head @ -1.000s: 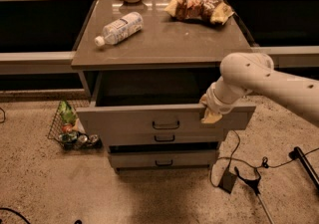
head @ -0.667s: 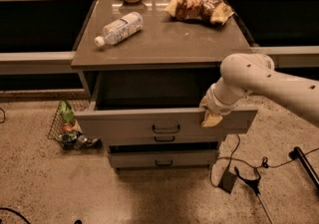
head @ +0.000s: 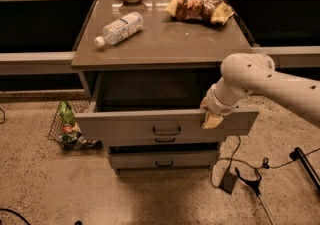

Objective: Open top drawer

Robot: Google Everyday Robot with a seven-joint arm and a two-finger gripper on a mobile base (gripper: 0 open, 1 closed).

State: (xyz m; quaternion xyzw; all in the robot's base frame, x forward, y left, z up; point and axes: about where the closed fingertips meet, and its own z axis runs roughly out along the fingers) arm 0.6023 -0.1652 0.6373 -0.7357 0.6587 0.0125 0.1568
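From my station the scene looks dim and warm-toned. The gripper (head: 212, 117) sits at the top drawer (head: 165, 126) front's upper edge, and its pale arm (head: 280, 81) catches light from above. Left of the gripper the drawer cavity lies in deep shadow. Above and to its left, the tabletop (head: 165, 39) carries a soft sheen.

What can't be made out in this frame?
Camera view only:
- Hand at the top drawer's right front edge: its hold is hidden behind the wrist.
- Drawer interior: too dark to see contents.
- Arm: cut off by the right edge.
- Bottle label: too small to read.
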